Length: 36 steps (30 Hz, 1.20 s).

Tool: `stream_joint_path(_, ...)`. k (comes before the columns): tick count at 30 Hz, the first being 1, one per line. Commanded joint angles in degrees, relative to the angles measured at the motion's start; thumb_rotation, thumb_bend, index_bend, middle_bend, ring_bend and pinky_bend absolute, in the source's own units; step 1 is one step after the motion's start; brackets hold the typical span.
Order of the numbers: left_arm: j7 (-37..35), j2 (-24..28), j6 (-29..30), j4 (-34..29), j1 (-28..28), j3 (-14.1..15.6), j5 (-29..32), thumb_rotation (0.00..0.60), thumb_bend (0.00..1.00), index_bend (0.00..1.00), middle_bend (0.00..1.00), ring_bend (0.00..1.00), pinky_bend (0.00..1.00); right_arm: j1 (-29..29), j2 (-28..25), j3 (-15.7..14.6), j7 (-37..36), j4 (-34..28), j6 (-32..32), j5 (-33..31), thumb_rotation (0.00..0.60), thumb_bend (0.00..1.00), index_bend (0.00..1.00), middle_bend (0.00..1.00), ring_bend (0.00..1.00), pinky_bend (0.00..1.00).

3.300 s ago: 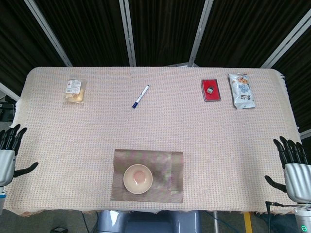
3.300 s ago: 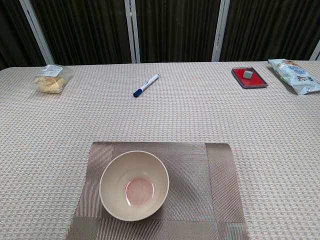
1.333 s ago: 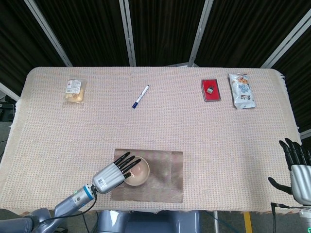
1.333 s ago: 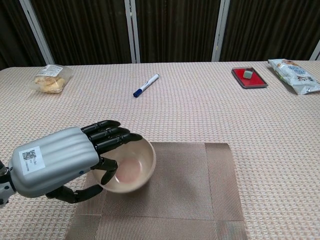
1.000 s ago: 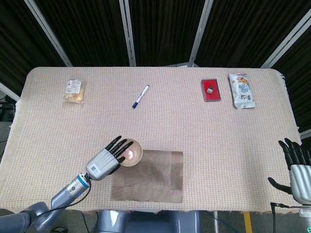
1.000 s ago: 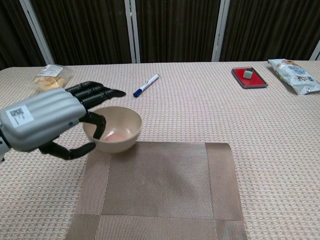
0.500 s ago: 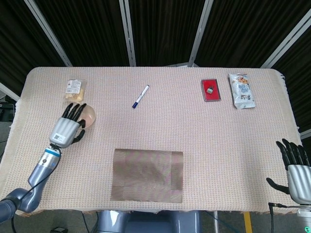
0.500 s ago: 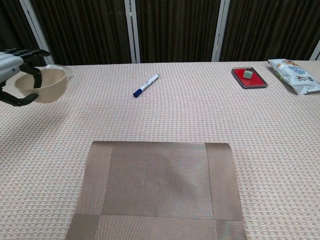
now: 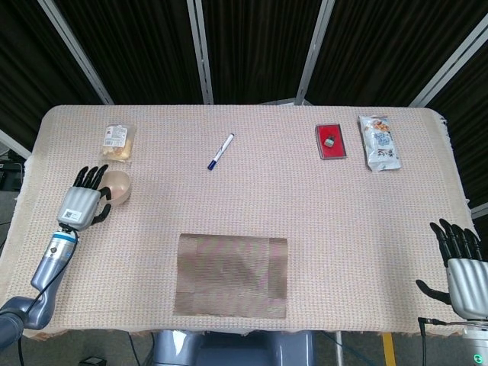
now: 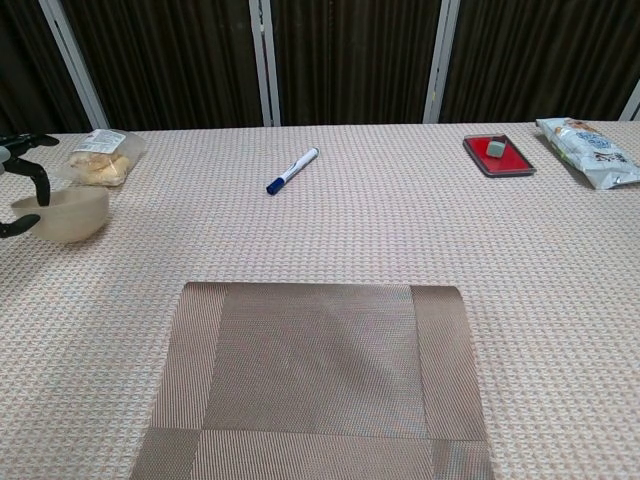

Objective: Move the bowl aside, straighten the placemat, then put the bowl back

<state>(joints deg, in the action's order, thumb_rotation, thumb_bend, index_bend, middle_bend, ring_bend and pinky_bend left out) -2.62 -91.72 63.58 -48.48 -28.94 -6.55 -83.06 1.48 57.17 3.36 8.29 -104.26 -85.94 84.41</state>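
The beige bowl [image 9: 120, 185] [image 10: 65, 215] sits low at the table's left side, just in front of a snack packet. My left hand [image 9: 82, 200] [image 10: 22, 190] grips its left rim, a finger hooked inside and the thumb outside; the chest view shows only the fingertips at its left edge. The brown woven placemat [image 9: 231, 274] [image 10: 320, 380] lies bare at the front middle, slightly askew to the table edge. My right hand [image 9: 461, 263] hangs open beyond the table's front right corner, fingers spread, holding nothing; the chest view does not show it.
A clear snack packet [image 9: 117, 141] [image 10: 100, 157] lies just behind the bowl. A blue-capped pen [image 9: 220, 151] [image 10: 292, 170] lies at the back middle. At the back right are a red tray [image 9: 330, 141] [image 10: 498, 155] and a snack bag [image 9: 379, 142] [image 10: 590, 138].
My left hand carried the bowl off the placemat to the far left and has now lowered it towards the table near the snack packet. The right hand barely moved.
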Motion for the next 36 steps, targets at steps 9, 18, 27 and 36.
stream_joint_path(9, -8.4, 7.3, 14.5, -15.3, 1.9, 7.2, -13.8, 0.6, 0.16, 0.19, 0.0, 0.0, 0.0, 0.2, 0.1, -0.3, 0.0, 0.0, 0.5, 0.1, 0.6, 0.0, 0.0, 0.0, 0.0, 0.0)
stream_joint_path(18, -4.0, 9.3, 14.2, -28.0, 2.1, 16.5, -24.8, 0.6, 0.16, 0.28, 0.0, 0.0, 0.0, 0.0, -0.2, -0.3, -0.3, -0.2, 0.1, 0.3, 0.6, 0.0, 0.0, 0.0, 0.0, 0.0)
stream_joint_path(27, -1.4, 4.3, 11.7, -26.2, 2.2, 19.0, -27.5, 0.6, 0.16, 0.32, 0.0, 0.0, 0.0, 0.0, -0.4, -0.2, -0.7, 0.0, 0.3, 0.1, 0.6, 0.0, 0.0, 0.0, 0.0, 0.0)
stream_joint_path(36, -2.7, 2.0, 10.7, -23.6, 2.8, 20.4, -27.2, 0.6, 0.16, 0.32, 0.0, 0.0, 0.0, 0.1, -0.4, 0.0, -0.9, 0.0, 0.2, -0.3, 0.6, 0.0, 0.0, 0.0, 0.0, 0.0)
